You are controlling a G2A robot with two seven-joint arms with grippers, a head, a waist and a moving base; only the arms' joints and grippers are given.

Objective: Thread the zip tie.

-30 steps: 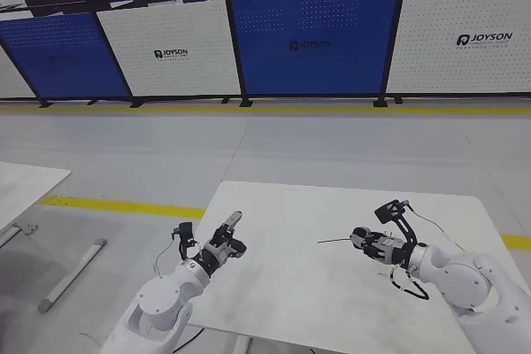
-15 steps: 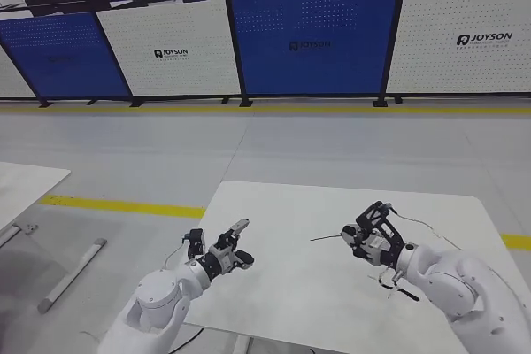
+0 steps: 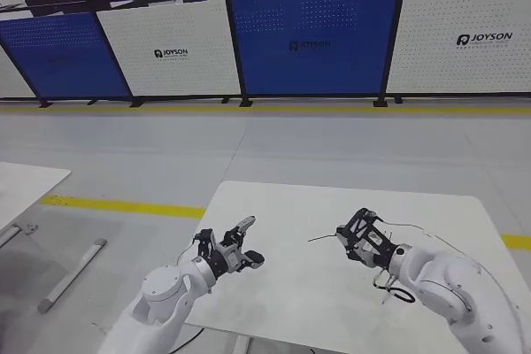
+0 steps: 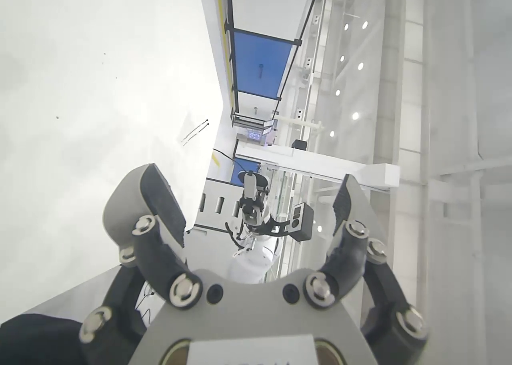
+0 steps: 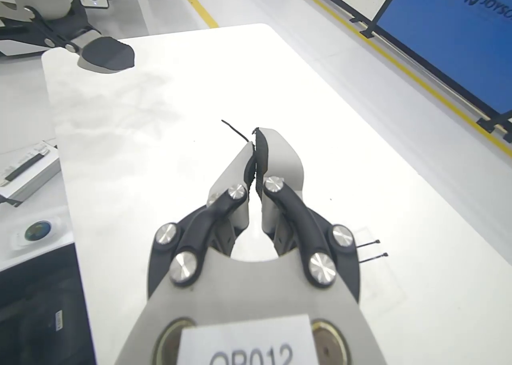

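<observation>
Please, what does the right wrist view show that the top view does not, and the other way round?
Right wrist view: the right gripper, closed tight on the zip tie, a short end sticking out past the tips; two spare zip ties, plainly, side by side on the table. Top view: the left gripper spread open above the table's left edge; a second table off to the side. Both: the held tie, the right gripper, the table, the blue and white panels.
</observation>
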